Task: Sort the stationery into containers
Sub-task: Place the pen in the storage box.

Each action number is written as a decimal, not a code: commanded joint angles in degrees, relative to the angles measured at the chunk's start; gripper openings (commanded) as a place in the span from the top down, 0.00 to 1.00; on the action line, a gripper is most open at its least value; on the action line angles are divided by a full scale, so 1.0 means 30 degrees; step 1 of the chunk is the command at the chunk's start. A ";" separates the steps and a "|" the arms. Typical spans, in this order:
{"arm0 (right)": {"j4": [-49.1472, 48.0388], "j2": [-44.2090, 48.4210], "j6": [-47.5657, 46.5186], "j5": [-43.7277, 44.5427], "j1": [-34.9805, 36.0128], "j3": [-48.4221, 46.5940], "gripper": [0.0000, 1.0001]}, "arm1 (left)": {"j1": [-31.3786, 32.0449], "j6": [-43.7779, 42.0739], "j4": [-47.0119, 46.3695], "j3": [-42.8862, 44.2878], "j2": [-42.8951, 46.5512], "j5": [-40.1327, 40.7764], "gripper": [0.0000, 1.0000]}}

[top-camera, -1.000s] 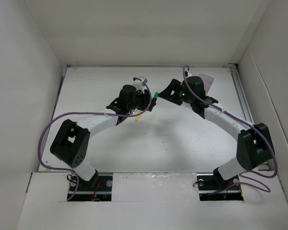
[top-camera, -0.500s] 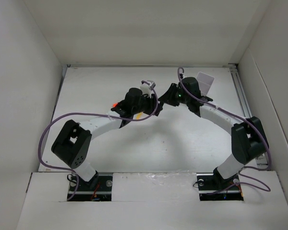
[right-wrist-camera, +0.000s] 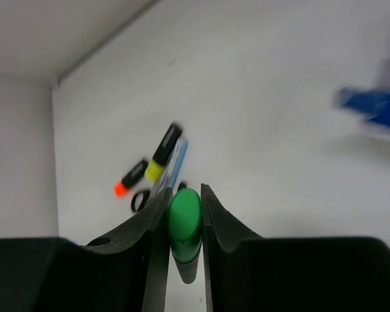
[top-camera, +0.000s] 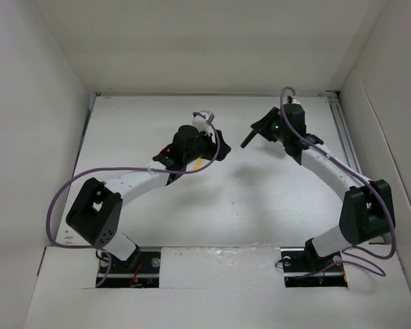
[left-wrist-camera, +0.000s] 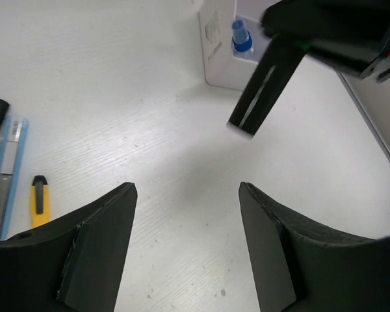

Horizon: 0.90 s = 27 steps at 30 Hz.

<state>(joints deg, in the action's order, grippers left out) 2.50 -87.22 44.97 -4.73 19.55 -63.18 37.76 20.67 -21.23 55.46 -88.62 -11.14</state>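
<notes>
Left gripper [left-wrist-camera: 187,190]: jaws spread wide with nothing between them, hanging over bare surface [left-wrist-camera: 149,130]. At the left edge of its wrist view the short yellow stick [left-wrist-camera: 39,200] and silver-blue pen [left-wrist-camera: 12,170] lie flat, side by side, unsorted.

Change: half a second ago the two grippers were nose to nose mid-frame in the top view. Now the right gripper [top-camera: 255,136] has pulled away to the upper right, while the left has stayed roughly put. The right jaws are pinching the green-and-black highlighter [right-wrist-camera: 184,221], green end toward the wrist camera, clear of the surface. It reads to me like a left-to-right handover just finished, but I can't confirm that.

Further out in the right wrist view, on the surface: orange-tipped marker [right-wrist-camera: 130,179], a yellow-and-black highlighter [right-wrist-camera: 164,153] and black-handled scissors [right-wrist-camera: 140,199], bunched together.

Farthest: tray [left-wrist-camera: 214,45] at the top of the left wrist view, with the blue-capped bottle [left-wrist-camera: 241,36] upright inside it as far as I can see. The right gripper hangs just in front of it. In the top view the right wrist hides the tray.

Meaning: the bottle looks done and the highlighter is next, still needing to go over the wall. Which compartment, I can't tell.
</notes>
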 commanded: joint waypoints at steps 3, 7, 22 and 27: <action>0.0951 0.1798 0.1648 0.7924 -0.2789 -0.1525 0.98 | -0.0076 0.0758 -0.0073 -0.1051 0.3051 0.4173 0.39; 0.2003 0.1011 0.2820 1.2088 -0.4347 -0.3133 0.98 | -0.0076 0.1578 0.0574 -0.2486 0.4781 0.7691 0.39; 0.3914 -0.4792 0.1478 1.7835 -0.4994 -0.9351 1.00 | -0.1248 0.3014 0.3940 -0.2787 0.6102 1.2643 0.39; 0.3912 -0.5935 0.1301 1.8042 -0.4820 -0.9703 1.00 | -0.1248 0.3453 0.5525 -0.1732 0.4347 1.4432 0.39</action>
<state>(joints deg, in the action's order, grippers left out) 14.06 -104.33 50.52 46.37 4.84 -88.99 34.02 29.69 -7.40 47.09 -73.67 27.05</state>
